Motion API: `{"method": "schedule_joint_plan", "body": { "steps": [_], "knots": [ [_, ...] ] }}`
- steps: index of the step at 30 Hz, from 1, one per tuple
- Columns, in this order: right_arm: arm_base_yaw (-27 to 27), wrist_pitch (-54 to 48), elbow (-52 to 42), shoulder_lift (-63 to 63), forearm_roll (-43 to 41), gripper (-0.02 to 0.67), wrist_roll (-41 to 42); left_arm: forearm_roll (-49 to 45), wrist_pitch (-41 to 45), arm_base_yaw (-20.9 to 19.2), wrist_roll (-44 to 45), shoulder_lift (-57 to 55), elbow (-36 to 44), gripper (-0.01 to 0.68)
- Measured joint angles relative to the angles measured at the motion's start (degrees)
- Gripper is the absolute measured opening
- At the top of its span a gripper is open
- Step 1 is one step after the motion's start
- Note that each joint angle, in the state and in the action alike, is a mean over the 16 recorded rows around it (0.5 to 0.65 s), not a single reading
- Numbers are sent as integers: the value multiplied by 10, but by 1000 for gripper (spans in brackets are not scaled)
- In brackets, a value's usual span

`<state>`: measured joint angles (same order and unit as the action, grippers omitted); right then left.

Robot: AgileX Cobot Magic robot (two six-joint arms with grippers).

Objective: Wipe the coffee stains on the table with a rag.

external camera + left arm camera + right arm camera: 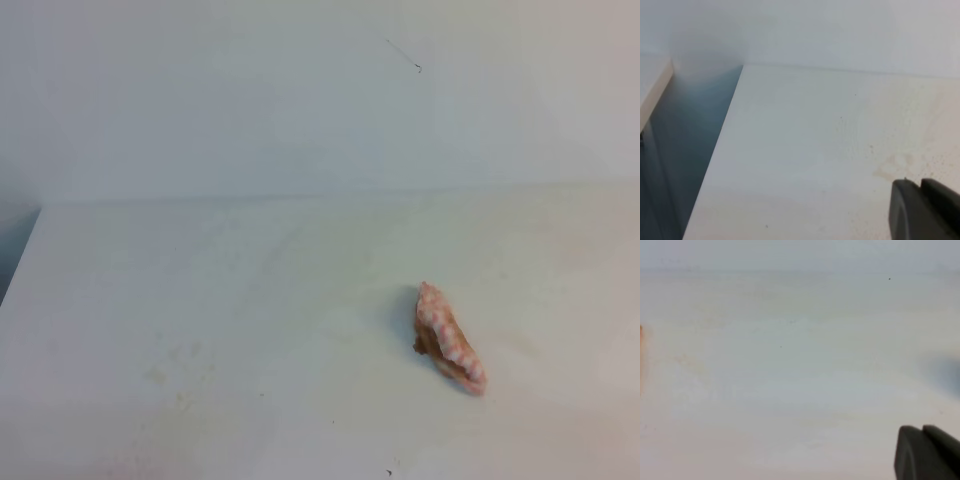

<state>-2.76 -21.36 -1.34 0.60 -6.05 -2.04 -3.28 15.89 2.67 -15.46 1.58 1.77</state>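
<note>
- White all round: we have the table under a pale wall, matte, faintly smudged.
- On the overhead view the rag lies bunched on the right half, pink-and-white checks, alone on the surface, a brownish patch at its left edge.
- We can't make out any coffee puddle; only faint yellowish specks show at front left.
- Neither arm shows from above.
- Our left gripper peeks into its wrist view's bottom right corner, fingertips side by side, closed, holding nothing, above a pale smudge.
- Our right gripper looks the same: jaws together, empty, over bare table, well apart from the rag.
</note>
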Motion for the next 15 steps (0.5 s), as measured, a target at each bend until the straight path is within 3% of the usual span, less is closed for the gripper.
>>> {"method": "schedule_joint_plan", "body": {
  "steps": [15],
  "knots": [
    [-2, 0, 0, 0, 2, -2, 3, 0, 0, 0, 0, 0, 0, 0]
  ]
}}
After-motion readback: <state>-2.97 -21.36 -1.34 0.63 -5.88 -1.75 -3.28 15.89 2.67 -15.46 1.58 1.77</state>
